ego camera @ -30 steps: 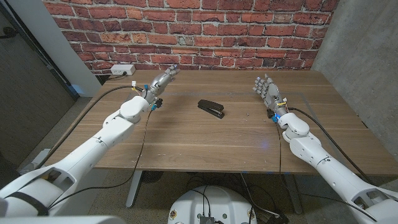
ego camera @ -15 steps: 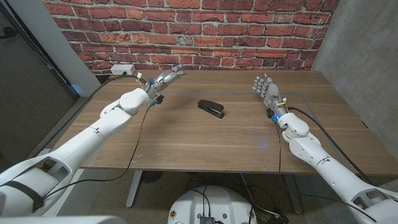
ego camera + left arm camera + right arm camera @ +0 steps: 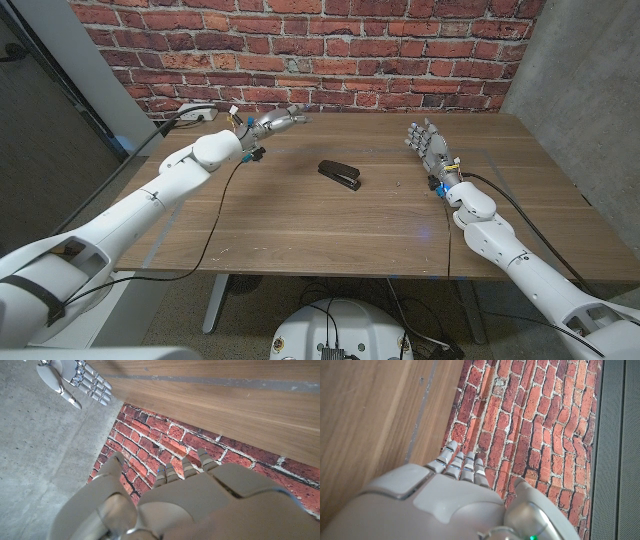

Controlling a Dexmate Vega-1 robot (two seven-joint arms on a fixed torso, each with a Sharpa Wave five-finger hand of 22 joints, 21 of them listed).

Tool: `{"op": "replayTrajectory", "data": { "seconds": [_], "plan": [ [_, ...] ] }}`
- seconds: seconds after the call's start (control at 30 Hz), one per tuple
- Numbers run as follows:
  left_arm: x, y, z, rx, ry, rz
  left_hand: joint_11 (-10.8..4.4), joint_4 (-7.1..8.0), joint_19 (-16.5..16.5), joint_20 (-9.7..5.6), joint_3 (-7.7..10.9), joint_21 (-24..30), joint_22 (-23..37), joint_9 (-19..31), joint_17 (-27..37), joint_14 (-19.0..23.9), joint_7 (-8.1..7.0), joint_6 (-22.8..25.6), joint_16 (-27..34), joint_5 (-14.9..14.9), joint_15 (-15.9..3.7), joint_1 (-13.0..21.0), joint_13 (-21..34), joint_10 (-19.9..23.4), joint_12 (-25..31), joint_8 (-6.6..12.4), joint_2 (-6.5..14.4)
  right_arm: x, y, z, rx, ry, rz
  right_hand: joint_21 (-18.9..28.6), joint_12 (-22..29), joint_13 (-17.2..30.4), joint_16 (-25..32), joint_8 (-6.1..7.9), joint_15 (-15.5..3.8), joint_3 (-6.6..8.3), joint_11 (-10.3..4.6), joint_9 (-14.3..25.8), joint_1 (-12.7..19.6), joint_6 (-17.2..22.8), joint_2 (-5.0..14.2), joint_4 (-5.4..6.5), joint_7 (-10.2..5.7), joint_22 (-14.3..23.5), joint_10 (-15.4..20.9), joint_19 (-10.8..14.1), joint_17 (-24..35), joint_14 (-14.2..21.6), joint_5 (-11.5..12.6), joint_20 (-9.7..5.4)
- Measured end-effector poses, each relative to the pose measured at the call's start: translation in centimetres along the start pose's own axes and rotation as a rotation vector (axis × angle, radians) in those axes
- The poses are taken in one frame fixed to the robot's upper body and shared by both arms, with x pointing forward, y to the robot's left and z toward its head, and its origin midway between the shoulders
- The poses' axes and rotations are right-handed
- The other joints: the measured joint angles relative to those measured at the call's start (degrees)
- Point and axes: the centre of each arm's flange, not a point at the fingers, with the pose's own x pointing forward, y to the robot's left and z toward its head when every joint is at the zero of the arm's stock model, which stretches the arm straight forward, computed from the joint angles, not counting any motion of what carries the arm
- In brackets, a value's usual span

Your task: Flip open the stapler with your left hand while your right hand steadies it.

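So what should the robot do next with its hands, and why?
Probably bring the left hand in toward the stapler first, to flip it open. The stapler lies closed in the middle of the table, untouched, and both hands are away from it, holding nothing. The left hand hangs near the far edge, so it likely needs to come closer.

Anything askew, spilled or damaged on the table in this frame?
Nothing stands out. The black stapler lies closed, at an angle, mid-table, with no visible damage. The left hand and right hand are both apart from it, holding nothing.
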Motion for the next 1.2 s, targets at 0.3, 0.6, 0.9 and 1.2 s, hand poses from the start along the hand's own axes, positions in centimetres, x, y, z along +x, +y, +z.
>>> {"op": "replayTrajectory", "data": {
  "seconds": [0.3,0.6,0.9,1.2],
  "plan": [
    [0.9,0.1,1.6,0.09,-0.013,-0.064,-1.09,-2.14,0.9,0.1,-0.07,0.0,0.3,0.0,0.3,1.5,0.89,4.1,0.0,0.0,-0.51,2.1,0.0,1.6,0.0,0.68,-0.9,0.0,0.0,-0.1,0.005,-0.004,-0.001,-0.2,0.0,0.0,0.0,0.0,-0.01,0.0,0.0,0.0,0.0,0.0,0.0,0.0,0.0,0.0,0.0,0.0,0.0,0.6,0.0,0.0],
    [1.6,0.5,3.6,0.195,-0.032,-0.109,-1.16,-4.35,2.1,-0.02,0.21,0.0,0.3,0.3,0.3,3.5,0.68,5.4,0.5,0.0,-1.27,5.3,0.3,3.8,0.4,0.68,-2.3,0.0,0.0,-0.3,0.009,-0.008,0.0,-0.4,0.0,0.0,0.0,0.0,-0.01,0.0,0.0,0.0,0.0,0.0,0.0,0.0,0.0,0.0,0.0,0.0,0.0,0.6,0.0,0.0],
    [2.5,0.8,5.6,0.304,-0.049,-0.154,-1.98,-6.12,3.2,-0.33,0.27,0.0,0.3,0.3,0.7,5.6,0.5,8.0,0.8,0.3,-2.7,9.5,0.3,6.7,0.9,1.12,-3.9,0.0,-0.1,-0.3,0.013,-0.011,-0.001,-0.4,0.0,0.0,0.0,0.0,-0.01,0.0,0.0,0.0,0.0,0.5,0.0,0.0,-0.09,0.0,0.0,0.3,0.0,0.6,0.0,-0.3],
    [3.7,0.9,7.8,0.418,-0.067,-0.224,-4.56,-6.73,4.3,-1.43,-0.08,0.0,0.3,0.3,0.8,5.7,-2.32,9.1,0.6,0.7,-3.91,13.1,0.6,7.8,0.9,1.12,-6.4,0.0,-0.3,-0.4,0.015,-0.012,-0.003,-0.9,0.0,0.0,0.0,0.0,-0.01,0.0,-0.23,0.0,0.0,0.5,0.0,0.0,-0.09,0.3,0.2,0.3,0.0,0.6,0.0,-0.3]
  ]
}}
